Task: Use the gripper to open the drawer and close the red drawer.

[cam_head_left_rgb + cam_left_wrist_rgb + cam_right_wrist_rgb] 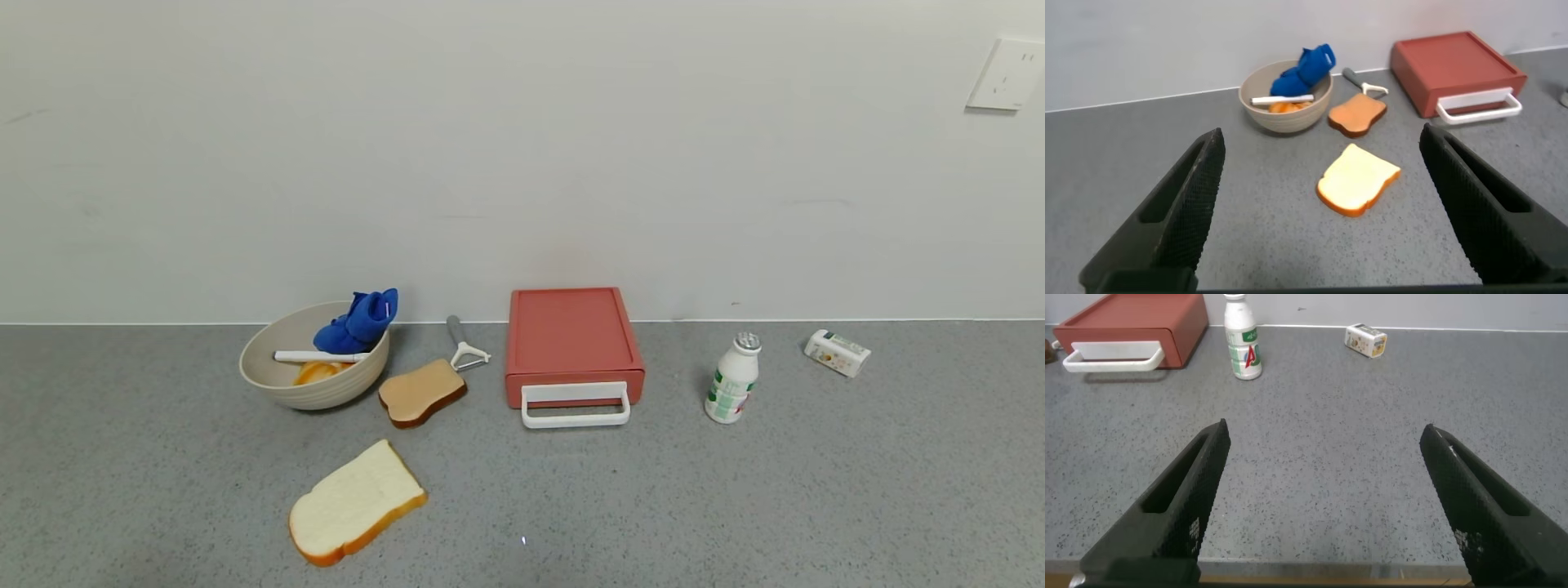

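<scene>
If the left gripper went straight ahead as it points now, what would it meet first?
Probably the wall behind the grey countertop, directly ahead of the open left gripper; depth is uncertain.

A beige bowl (314,367) sits on the grey counter (816,490) near the wall (522,147). It holds a blue cloth (357,321) draped over its rim, a white stick (318,357) and something orange (317,372). Just beside it lies a brown toast slice (421,393), with a peeler (464,345) touching its far end. A white bread slice (357,501) lies nearer. Farther right stand a small bottle (732,378) and, apart, a little carton (837,353) on its side. A socket (1006,73) is on the wall.
</scene>
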`<state>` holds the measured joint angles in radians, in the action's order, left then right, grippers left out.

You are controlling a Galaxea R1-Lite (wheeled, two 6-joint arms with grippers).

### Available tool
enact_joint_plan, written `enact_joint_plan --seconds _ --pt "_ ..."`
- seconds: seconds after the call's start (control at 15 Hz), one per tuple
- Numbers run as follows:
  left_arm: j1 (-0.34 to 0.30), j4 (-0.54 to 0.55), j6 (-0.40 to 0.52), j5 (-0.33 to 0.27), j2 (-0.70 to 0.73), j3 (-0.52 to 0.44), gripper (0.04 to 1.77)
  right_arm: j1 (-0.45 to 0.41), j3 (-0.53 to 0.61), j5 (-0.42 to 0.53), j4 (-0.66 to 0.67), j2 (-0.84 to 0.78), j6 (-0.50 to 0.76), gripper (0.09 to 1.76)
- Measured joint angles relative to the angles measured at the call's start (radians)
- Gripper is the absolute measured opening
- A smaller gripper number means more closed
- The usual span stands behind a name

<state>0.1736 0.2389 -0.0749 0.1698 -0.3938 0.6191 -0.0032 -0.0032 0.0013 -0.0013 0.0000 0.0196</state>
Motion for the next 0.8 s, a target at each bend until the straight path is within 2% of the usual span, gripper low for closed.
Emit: enact_joint_plan --seconds 0.13,0.2,0.33,0.4,0.53,0.67,0.8 --pt "-0.017 0.006 0.004 0.023 0.046 -0.017 1.72 0.0 0.0 0.0 0.0 0.0 0.0 1.71" --pt "-0.021 0.007 0.008 0.065 0.066 -0.028 1.72 0.0 0.0 0.0 0.0 0.0 0.001 1.71" --pt "-0.039 0.002 0.019 0.188 0.093 -0.045 1.72 0.0 0.0 -0.001 0.002 0.0 0.001 1.71" --pt "-0.06 -0.001 0.025 0.226 0.101 -0.045 1.72 0.0 0.0 -0.001 0.003 0.0 0.001 1.71" --pt "-0.116 0.0 0.021 0.225 0.116 -0.025 1.72 0.0 -0.001 -0.001 0.003 0.0 0.001 1.71" --pt "-0.151 0.001 0.015 0.181 0.142 -0.008 1.72 0.0 -0.001 -0.002 0.003 0.0 0.001 1.71" --pt "-0.161 0.004 0.016 0.121 0.184 -0.043 1.72 0.0 -0.001 -0.001 0.001 0.0 0.001 1.71"
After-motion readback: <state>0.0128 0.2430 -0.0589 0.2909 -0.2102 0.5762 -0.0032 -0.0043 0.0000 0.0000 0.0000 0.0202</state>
